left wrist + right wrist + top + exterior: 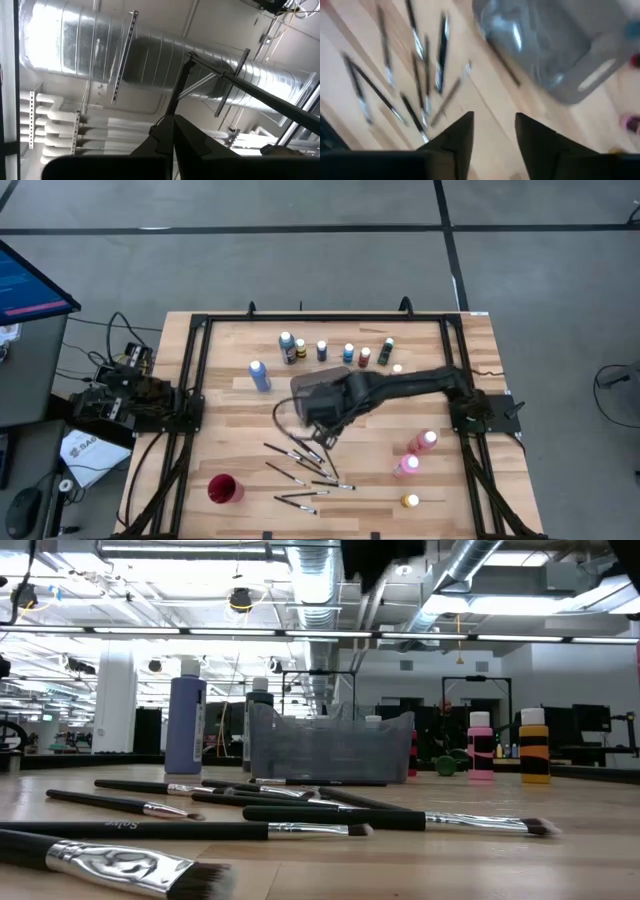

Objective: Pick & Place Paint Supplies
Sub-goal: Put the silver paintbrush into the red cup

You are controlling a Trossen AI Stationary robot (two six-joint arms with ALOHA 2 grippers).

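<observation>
Several thin dark paintbrushes (300, 465) lie flat and scattered on the wooden table (230, 420); they also show in the right wrist view (415, 75). My right gripper (492, 132) hangs open above bare wood between the brushes and the grey tray (545, 40), pointing down, with nothing between its fingers. In the high view it is at mid-table (323, 436). Small paint bottles (322, 350) stand in a row at the far side, and a blue bottle (259, 375) stands alone. My left gripper (175, 137) is shut, folded back at the table's left edge and pointing at the ceiling.
A red cup (224, 488) stands near the front left. Two pink bottles (415, 454) and a yellow one (410, 501) stand at the right. The grey tray (330, 748) sits mid-table, partly under the right arm. Black frame rails (195, 380) border the table.
</observation>
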